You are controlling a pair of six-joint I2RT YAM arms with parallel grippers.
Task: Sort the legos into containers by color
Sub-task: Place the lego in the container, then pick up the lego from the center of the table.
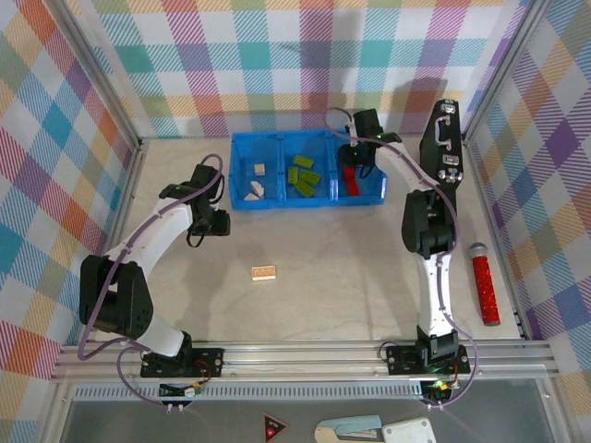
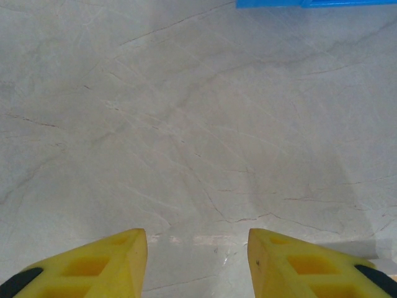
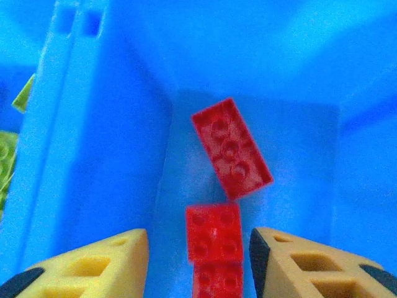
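The blue tray [image 1: 307, 199] lies at the back of the table with three containers side by side. Cream legos [image 1: 258, 170] are in the left one, lime green legos [image 1: 303, 175] in the middle, red legos [image 1: 351, 181] in the right. My right gripper [image 1: 356, 159] hangs open inside the right container [image 3: 111, 155]. A small red lego [image 3: 214, 233] sits loose and blurred between its fingertips, touching neither, below a tilted longer red lego [image 3: 231, 148]. One cream lego [image 1: 265, 272] lies on the open table. My left gripper [image 2: 197, 261] is open over bare table, left of the tray [image 2: 310, 3].
A long red cylinder with a grey tip [image 1: 485, 283] lies near the right wall. A black case with metal latches [image 1: 445, 138] stands at the back right. Plaid walls and an aluminium frame rail [image 1: 305, 355] bound the table.
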